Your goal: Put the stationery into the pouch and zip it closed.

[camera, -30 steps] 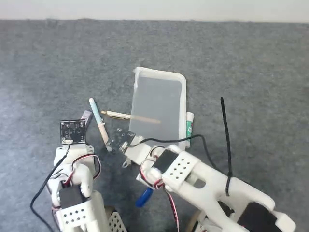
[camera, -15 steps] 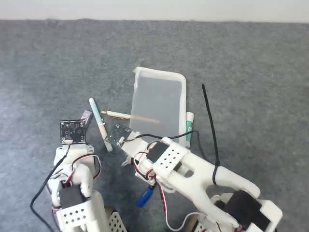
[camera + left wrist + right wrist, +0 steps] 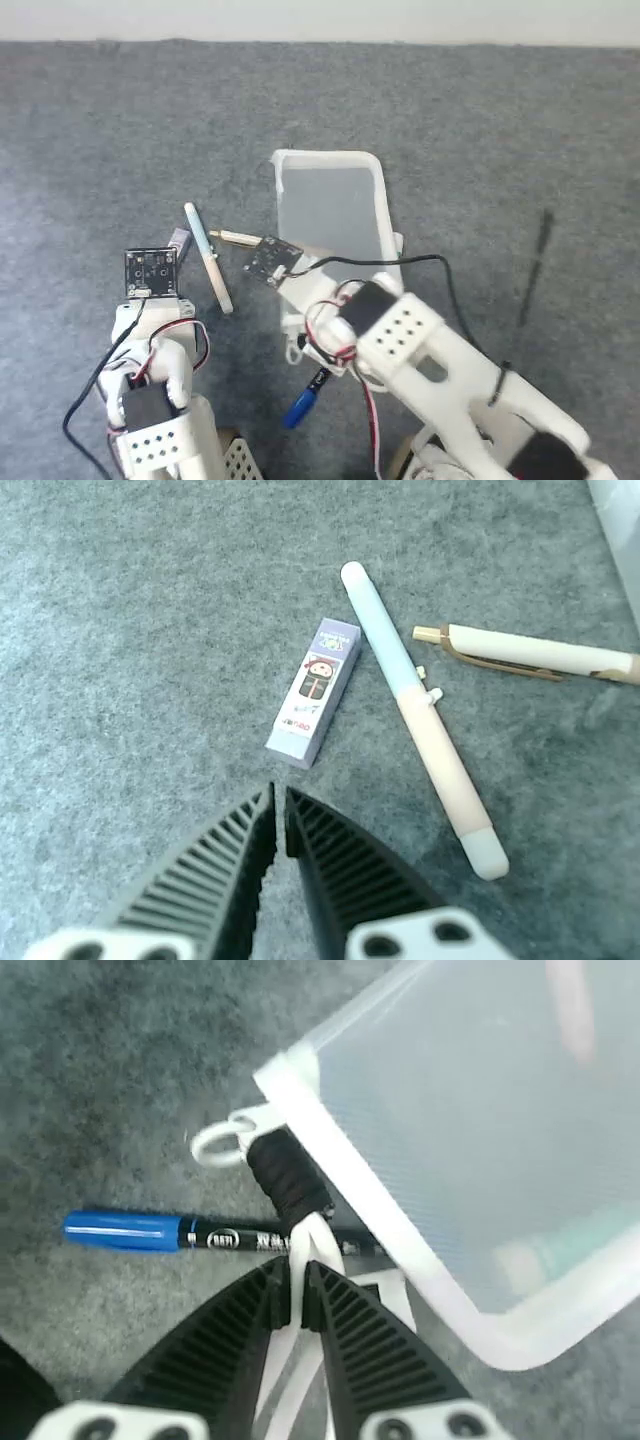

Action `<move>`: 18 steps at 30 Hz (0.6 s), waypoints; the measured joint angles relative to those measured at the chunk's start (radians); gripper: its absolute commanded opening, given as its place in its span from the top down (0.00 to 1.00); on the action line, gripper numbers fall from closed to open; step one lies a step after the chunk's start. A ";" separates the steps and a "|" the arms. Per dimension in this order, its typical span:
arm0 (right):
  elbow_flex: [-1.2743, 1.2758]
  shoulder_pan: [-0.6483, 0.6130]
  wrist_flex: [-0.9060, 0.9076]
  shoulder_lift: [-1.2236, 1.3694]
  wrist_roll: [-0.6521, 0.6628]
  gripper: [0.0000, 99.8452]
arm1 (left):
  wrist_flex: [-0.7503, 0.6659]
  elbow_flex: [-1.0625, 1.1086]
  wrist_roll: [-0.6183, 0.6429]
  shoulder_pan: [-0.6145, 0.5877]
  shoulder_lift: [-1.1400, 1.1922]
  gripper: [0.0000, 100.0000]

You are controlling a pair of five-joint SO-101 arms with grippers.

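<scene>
Right wrist view: right claw [image 3: 297,1268] pinches pouch's white strap, blue marker [image 3: 125,1231] partly hidden beneath.

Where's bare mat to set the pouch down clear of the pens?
The mat is bare from the pouch out to its far edge, and on the pouch's side away from the pens. Another bare patch lies beyond the eraser. Crowded: the strip beside the pouch holding the two-tone pen and cream pen, and the near edge, where the blue marker lies.
</scene>
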 measured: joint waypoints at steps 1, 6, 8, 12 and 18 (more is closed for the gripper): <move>0.000 0.008 0.023 -0.028 0.008 0.99 | 0.000 0.000 0.000 0.000 0.000 0.99; 0.000 0.075 0.129 -0.130 0.060 0.99 | 0.000 0.000 0.000 0.000 0.000 0.99; 0.000 0.127 0.146 -0.155 0.087 0.99 | 0.000 0.000 0.000 0.000 0.000 0.99; 0.000 0.247 0.181 -0.178 0.158 0.99 | 0.000 0.000 0.000 0.000 0.000 0.99; 0.000 0.408 0.236 -0.178 0.265 0.99 | 0.000 0.000 0.000 0.000 0.000 0.99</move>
